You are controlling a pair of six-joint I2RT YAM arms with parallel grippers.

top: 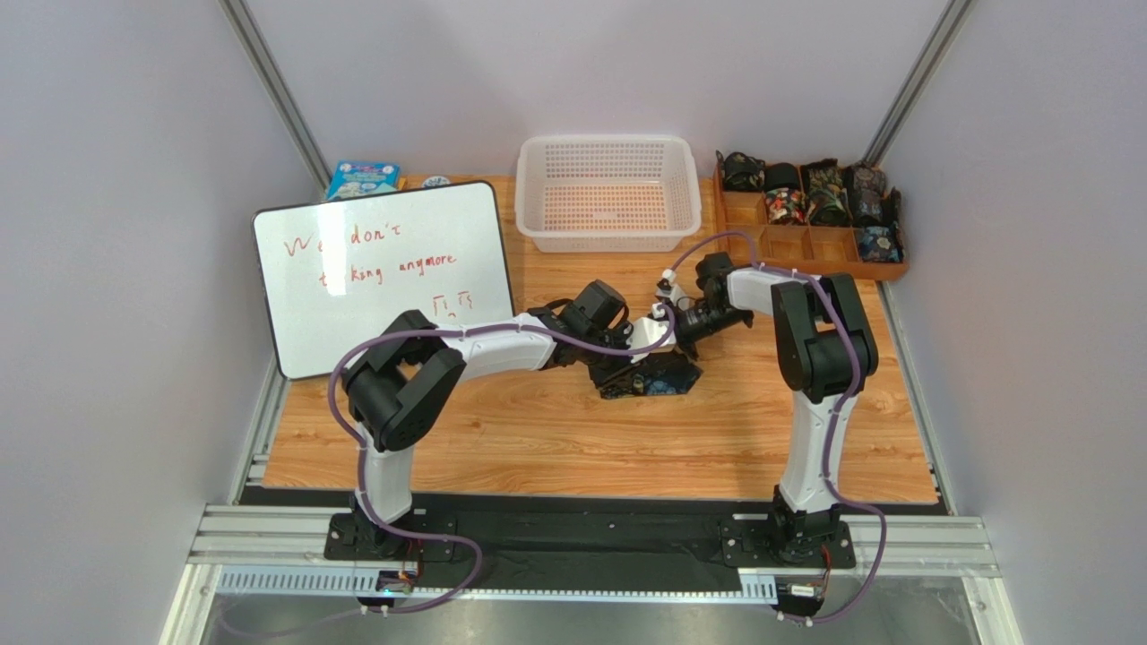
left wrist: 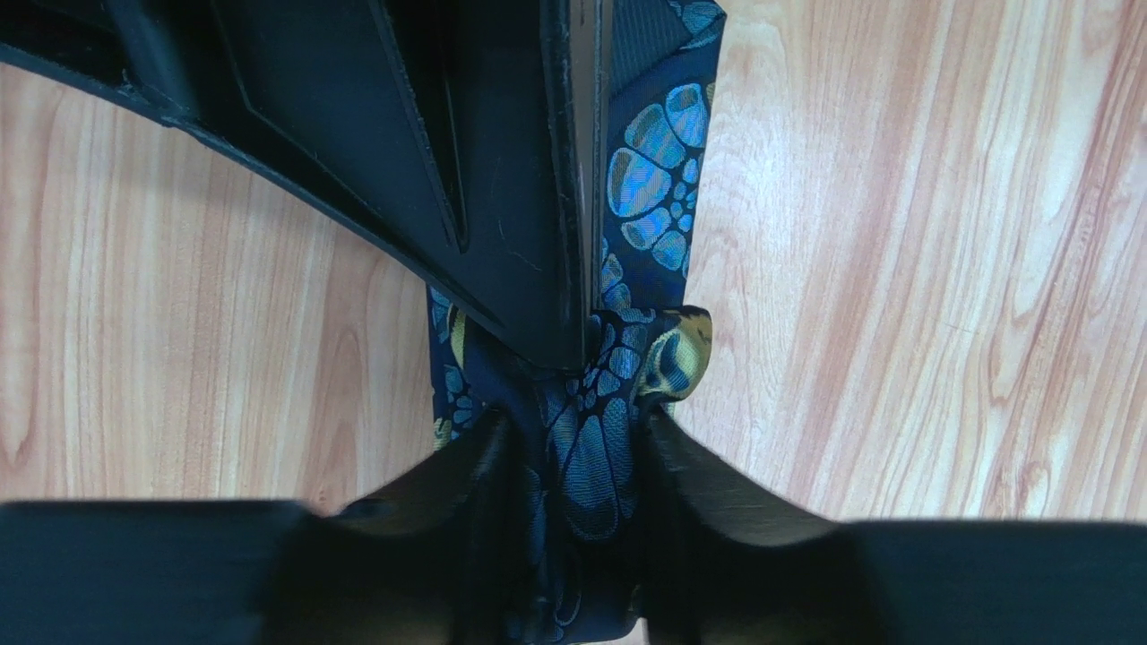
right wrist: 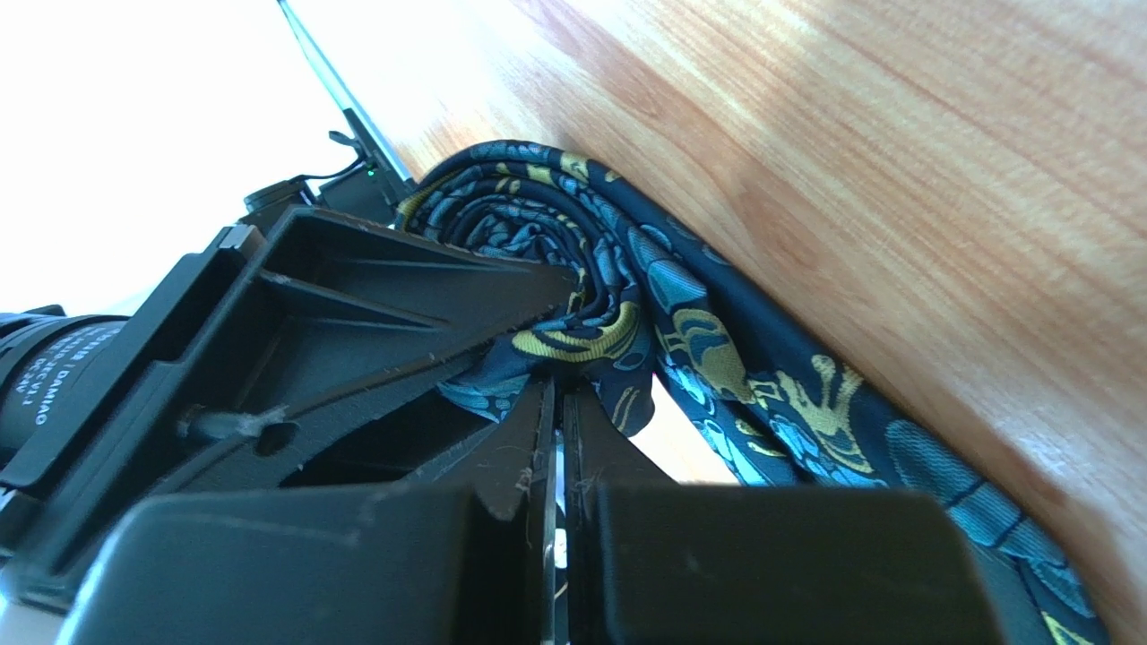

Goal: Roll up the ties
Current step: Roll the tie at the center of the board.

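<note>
Ties [top: 824, 192], rolled, sit in wooden tray [top: 805, 247] compartments.

Far end of the tie [right wrist: 754, 363] cut off at the right wrist view's lower corner, whiteboard [top: 384, 276] scrawl partly illegible.

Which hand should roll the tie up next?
Probably the left hand: it grips the rolled dark blue-and-yellow paisley fabric tie, ready to twist. The right hand is just shut against it.
</note>
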